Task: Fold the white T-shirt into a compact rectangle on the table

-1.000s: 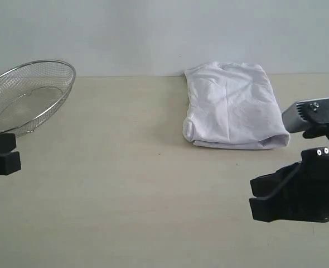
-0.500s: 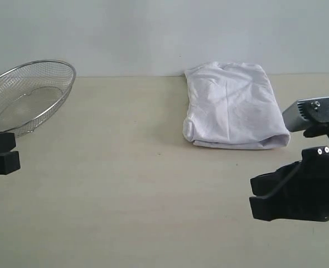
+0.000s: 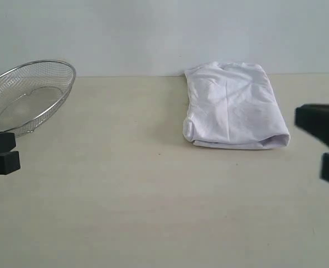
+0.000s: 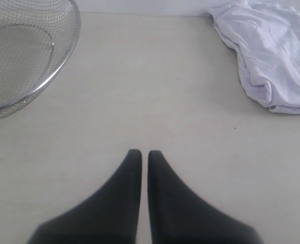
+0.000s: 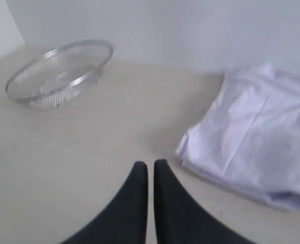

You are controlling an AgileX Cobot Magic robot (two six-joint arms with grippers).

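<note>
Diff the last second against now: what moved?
The right gripper, shut and empty, moved off toward the right edge of the exterior view; only part of it shows there now. Nothing was grabbed or released. The left gripper, white T-shirt and wire-mesh basket stayed put.

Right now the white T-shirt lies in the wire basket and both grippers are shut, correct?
No: the white T-shirt lies on the table, apart from the wire basket, as the exterior view shows. The left gripper and right gripper are shut.
</note>
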